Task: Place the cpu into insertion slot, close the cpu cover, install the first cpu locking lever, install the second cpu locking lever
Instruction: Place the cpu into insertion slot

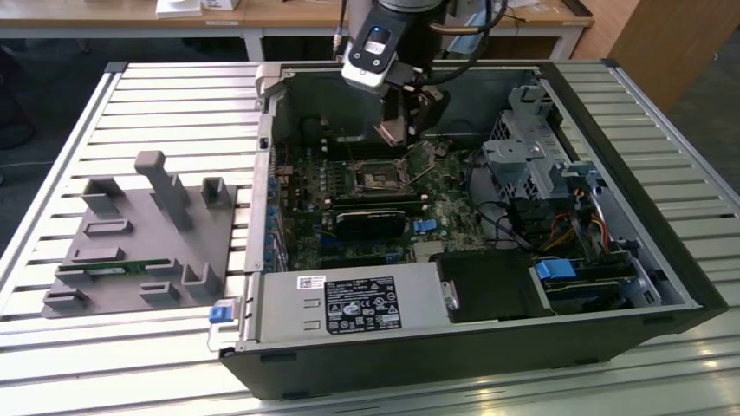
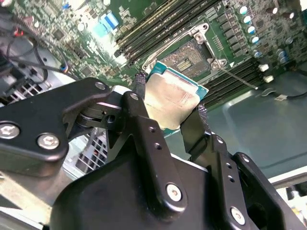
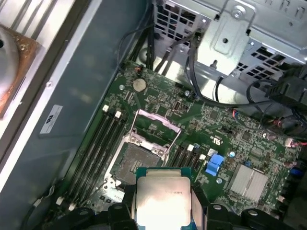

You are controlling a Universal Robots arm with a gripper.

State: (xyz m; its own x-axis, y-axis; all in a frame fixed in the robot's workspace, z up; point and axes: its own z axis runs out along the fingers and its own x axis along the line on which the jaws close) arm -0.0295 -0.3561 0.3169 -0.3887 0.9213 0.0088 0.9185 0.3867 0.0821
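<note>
1. Biggest thing first: a slatted metal table (image 1: 69, 130) runs across the whole exterior view.
2. On it lies an open black PC case (image 1: 463, 355), taking up the middle and right of the frame, side panel off, insides facing up.
3. Over on the left of the exterior view there's a grey plastic holder tray (image 1: 139, 243) with upright posts, well apart from the action.
4. Inside the case is the green motherboard (image 1: 445, 204), with a black graphics card (image 1: 370, 224) lying across its middle.
5. The gripper (image 1: 399, 130) hangs in from the upper middle of the exterior view, over the far end of the board.
6. The second wrist view shows both black fingers (image 2: 144, 124) pressed in on opposite edges of the chip, so it's pinching it, not spread.
7. The cpu cover (image 3: 158, 120) is flipped open, tilted up off the socket along one edge.
8. The insertion slot (image 3: 136, 160) is bare, dark centre showing, with long memory slots running just beside it.
9. The cpu (image 2: 172, 100) sits between the fingertips, silver top toward the cameras, tilted a bit. In both wrist views it's up in the air near the socket, not seated in it.
</note>
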